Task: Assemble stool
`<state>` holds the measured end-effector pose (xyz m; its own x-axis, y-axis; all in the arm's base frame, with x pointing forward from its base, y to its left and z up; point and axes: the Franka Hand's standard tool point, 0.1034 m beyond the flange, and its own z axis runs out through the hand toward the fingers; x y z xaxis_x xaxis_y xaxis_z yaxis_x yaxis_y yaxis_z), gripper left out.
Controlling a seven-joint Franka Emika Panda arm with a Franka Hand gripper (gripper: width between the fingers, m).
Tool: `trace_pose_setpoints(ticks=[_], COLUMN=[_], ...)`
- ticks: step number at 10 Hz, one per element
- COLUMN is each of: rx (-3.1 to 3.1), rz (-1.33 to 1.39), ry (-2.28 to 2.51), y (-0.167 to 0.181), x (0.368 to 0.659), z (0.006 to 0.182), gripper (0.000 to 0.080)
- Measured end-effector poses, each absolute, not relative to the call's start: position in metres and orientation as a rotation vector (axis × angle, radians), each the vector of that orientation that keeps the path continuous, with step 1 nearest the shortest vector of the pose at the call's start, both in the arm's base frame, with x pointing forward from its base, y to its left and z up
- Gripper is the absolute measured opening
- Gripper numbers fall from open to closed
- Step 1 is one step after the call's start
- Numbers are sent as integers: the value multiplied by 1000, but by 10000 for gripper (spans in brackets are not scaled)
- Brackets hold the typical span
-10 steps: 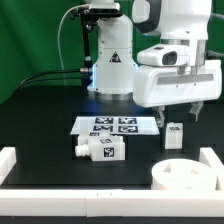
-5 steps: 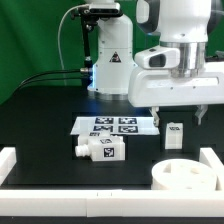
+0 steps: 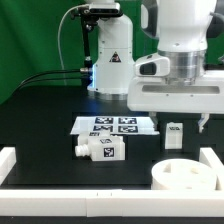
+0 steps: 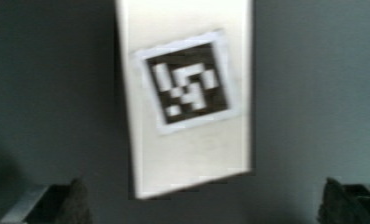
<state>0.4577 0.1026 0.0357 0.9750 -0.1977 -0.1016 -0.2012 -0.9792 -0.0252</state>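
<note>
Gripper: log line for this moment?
gripper open | over leg lying flat, not gripping | other leg lying by marker board | seat without legs

White seat, white legs — black-and-white tags

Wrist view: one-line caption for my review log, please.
Open tool hangs over a tagged white stool leg.

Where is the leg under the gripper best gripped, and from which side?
Probably across the leg, on its two long flat sides near the tag, coming from above: the wrist view shows them straight and parallel, and the open gripper is wider than the leg.
</note>
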Motion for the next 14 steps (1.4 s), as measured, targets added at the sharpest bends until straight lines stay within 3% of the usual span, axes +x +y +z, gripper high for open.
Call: trace_pose_setpoints(ticks=[2, 5, 8, 14], rx=[-3024, -2963, -2854, -2744], rz=[492, 797, 1052, 1370], ry=[405, 387, 104, 197], y=[98, 95, 101, 109], x=[481, 476, 471, 451], z=[51, 49, 30, 22], gripper=[649, 649, 649, 649])
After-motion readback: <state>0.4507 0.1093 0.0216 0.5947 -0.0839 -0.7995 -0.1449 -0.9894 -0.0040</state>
